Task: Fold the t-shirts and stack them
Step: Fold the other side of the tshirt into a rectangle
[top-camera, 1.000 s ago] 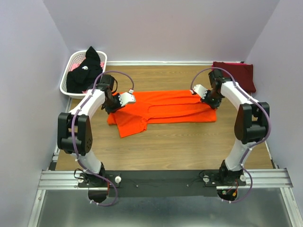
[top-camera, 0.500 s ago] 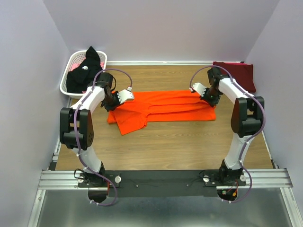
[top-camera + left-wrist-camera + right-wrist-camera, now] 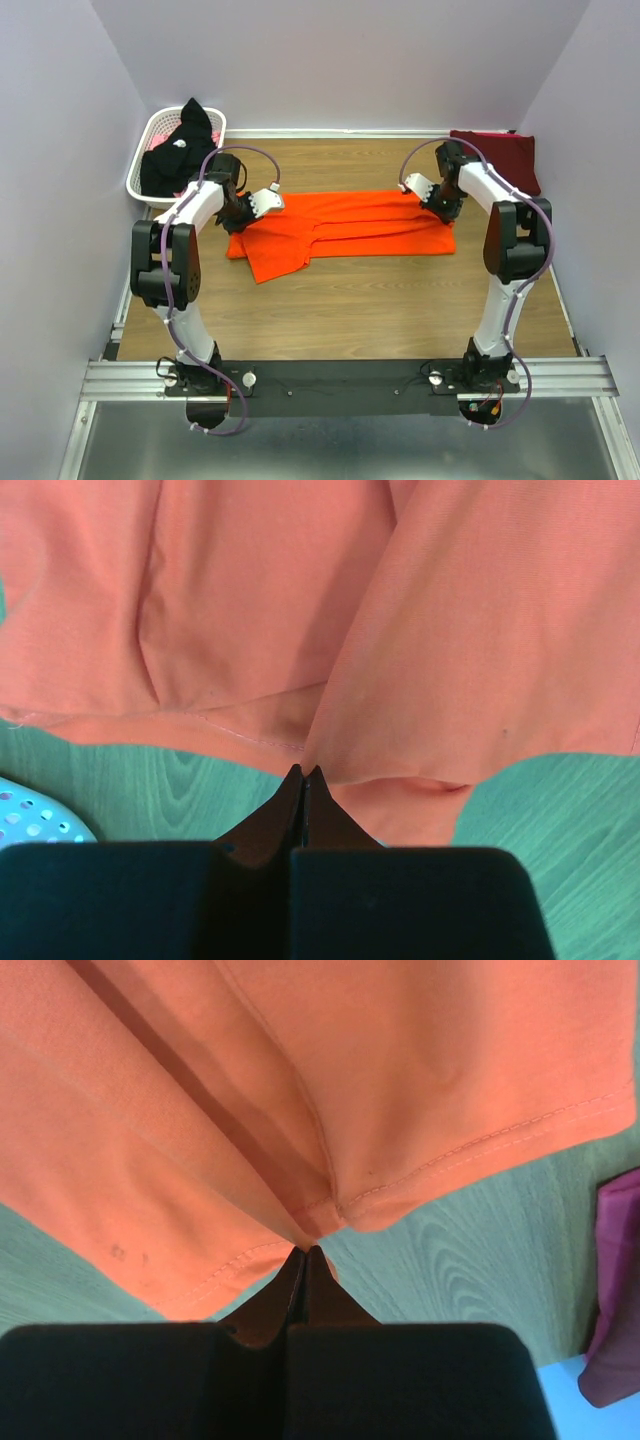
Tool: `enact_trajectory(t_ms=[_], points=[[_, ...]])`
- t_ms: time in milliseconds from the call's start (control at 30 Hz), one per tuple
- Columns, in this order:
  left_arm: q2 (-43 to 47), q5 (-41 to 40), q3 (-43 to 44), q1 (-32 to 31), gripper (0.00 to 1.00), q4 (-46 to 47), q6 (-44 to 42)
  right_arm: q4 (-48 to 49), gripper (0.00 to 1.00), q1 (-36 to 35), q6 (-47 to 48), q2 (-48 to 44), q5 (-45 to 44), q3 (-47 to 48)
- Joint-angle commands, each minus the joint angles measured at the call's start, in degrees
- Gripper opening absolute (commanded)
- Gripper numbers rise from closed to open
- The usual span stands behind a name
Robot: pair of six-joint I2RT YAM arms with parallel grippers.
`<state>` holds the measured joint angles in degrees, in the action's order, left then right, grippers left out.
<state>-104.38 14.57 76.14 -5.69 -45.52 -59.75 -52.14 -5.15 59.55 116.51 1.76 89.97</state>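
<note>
Top view is showing the orange shirt [image 3: 350,225] lying lengthwise across the middle of the table [image 3: 350,310], w/ both arms reaching to its short ends, one per end. L gripper [image 3: 243,212] is working the sleeve end and R gripper [image 3: 437,203] the hem end.

L wrist view: jaws are pressing fully together, tips [image 3: 303,776] meeting right at the edge of a folded layer. It's looking like a thin pinch of cloth, not a deep bite. R wrist view: same story, jaws clenched w/ tips [image 3: 305,1256] biting where the stitched hem and a long crease are meeting. So both pincers are prob. grasping the orange shirt by opposite ends.

Why this way: taking the two ends at once is keeping the long edge straight and taut, so the layer is travelling as one line instead of bunching. The body is already showing lengthwise creases, so a long fold seems to be under way; one sleeve flap is sticking out toward the near left and is needing tucking.

Maroon shirt [image 3: 497,157] is lying flat-ish in the far R corner, apart from the orange one, prob. serving as the stack's base. Black shirt [image 3: 178,150] is sitting heaped in the basket [image 3: 148,128] at far L, not yet folded.

Risk: such shallow pinches may be slipping if the ends aren't moving evenly.
</note>
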Motion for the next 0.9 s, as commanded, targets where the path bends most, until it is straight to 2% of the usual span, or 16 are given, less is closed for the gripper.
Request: enact_trajectory(t_ms=[0,67,133,167,200,300,567,700,867], points=[[-1.4,-0.3,1.2,0.4,0.00,1.7,0.8,-0.2,0.01,0.5,-1.5,2.0,0.1,2.2],[-1.5,-0.3,1.2,0.4,0.00,2.0,1.0,-0.2,0.01,0.5,-2.2,2.1,0.3,2.5],[-1.7,-0.7,1.0,0.5,0.04,2.7,1.4,-0.2,0.17,0.6,-2.9,2.7,0.4,3.0],[-1.6,-0.7,1.1,0.5,0.09,2.9,1.8,-0.2,0.26,0.6,-4.3,2.8,0.4,4.1],[-1.4,-0.6,0.9,0.9,0.21,3.1,2.1,-0.3,0.38,0.7,-5.0,2.8,0.6,4.8],[0.5,-0.2,0.8,2.3,0.35,3.1,3.1,-0.3,0.46,1.6,-9.0,1.3,2.5,7.7],[6.7,9.0,0.6,11.1,0.49,-3.7,4.6,-7.0,0.50,7.7,-19.5,-3.6,13.1,9.1],[8.5,13.8,-3.5,14.0,0.51,-3.4,5.9,-10.9,0.50,11.2,-23.1,-2.9,20.6,6.4],[8.0,18.5,-8.4,14.7,0.51,-1.9,8.1,-10.4,0.55,12.5,-26.3,-2.8,26.2,-0.8]])
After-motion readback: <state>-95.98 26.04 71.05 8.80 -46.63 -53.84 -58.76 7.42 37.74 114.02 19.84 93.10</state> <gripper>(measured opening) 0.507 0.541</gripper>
